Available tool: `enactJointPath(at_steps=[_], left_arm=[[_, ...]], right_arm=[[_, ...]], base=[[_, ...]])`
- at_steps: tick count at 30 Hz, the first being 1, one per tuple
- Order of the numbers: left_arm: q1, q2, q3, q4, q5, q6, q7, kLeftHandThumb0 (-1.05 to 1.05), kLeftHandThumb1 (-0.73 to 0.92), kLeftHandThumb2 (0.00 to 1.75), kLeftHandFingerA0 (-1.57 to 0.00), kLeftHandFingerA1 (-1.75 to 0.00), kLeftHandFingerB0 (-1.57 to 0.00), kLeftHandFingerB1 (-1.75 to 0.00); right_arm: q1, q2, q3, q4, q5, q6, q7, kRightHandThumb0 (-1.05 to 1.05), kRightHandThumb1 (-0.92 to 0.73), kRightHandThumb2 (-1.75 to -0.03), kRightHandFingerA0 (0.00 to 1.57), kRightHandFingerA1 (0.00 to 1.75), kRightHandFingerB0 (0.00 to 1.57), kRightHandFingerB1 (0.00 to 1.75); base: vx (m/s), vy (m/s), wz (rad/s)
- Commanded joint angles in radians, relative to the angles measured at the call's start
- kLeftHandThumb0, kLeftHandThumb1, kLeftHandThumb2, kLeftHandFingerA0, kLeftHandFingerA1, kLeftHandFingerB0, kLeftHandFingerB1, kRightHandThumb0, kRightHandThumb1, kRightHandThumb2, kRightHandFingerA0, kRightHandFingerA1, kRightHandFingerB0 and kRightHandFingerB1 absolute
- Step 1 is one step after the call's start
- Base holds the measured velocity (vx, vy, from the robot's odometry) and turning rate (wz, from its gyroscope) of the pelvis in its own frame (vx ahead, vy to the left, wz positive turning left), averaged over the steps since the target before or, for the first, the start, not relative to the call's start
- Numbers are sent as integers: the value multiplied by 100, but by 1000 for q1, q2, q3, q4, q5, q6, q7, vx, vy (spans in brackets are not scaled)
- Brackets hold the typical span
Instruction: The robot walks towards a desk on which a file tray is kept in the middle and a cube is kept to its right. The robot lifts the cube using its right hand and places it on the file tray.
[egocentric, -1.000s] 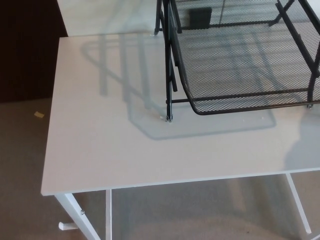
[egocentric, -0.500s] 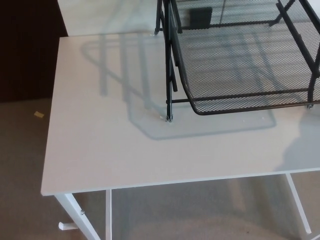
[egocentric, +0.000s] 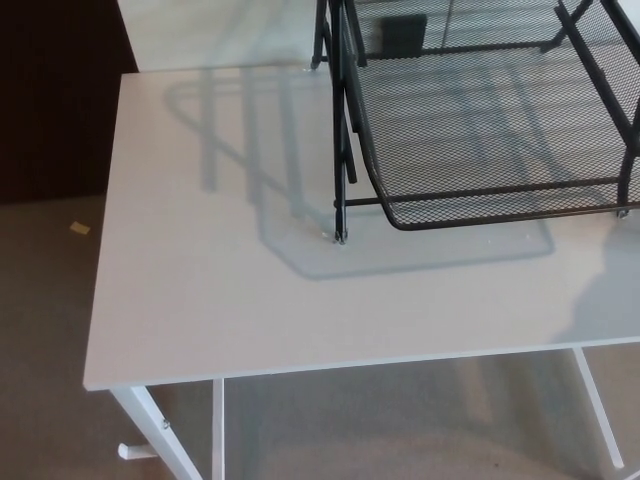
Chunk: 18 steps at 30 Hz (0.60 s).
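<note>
Neither the left hand nor the right hand is being shown, so their state cannot be told. The cube is not being seen anywhere in the frame. The tray (egocentric: 500, 187), of black wire mesh, is being borne by the desk (egocentric: 200, 290) in the upper right of the frame, cut off by the top and right edges. Its shadow is being cast leftward and downward across the white top. A small yellowish scrap (egocentric: 79, 228) is lying on the floor (egocentric: 40, 330) at the left edge.

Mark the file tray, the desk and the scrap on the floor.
file tray (egocentric: 480, 206), head view, front mesh wall.
desk (egocentric: 200, 300), head view, bare top left of the tray.
scrap (egocentric: 79, 228), head view, its middle.
</note>
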Motion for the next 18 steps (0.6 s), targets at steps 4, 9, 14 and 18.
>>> enactJointPath(at_steps=[4,9,14,18], left_arm=[[17,26,6,3,-8,-29,-14,-105,69,125,-26,-82,0,-64],[21,30,-4,7,4,-41,-4,-105,90,75,-15,-91,-6,-78],[18,30,0,8,-2,-45,-10,-105,67,125,-28,-83,-1,-65],[12,38,-40,8,32,-58,-4,-105,65,112,-22,-79,-2,-66]], right_arm=[[51,41,-98,51,60,6,57,-39,-49,-55,41,38,4,25],[121,45,-262,53,202,49,126,-23,-42,-74,0,13,3,14],[179,59,-154,-15,85,24,-3,-40,-44,-62,17,40,8,21],[206,63,-52,-53,-7,40,-84,-42,-54,-57,25,40,11,27]], base=[[0,0,0],[0,0,0],[0,0,0],[0,0,0]])
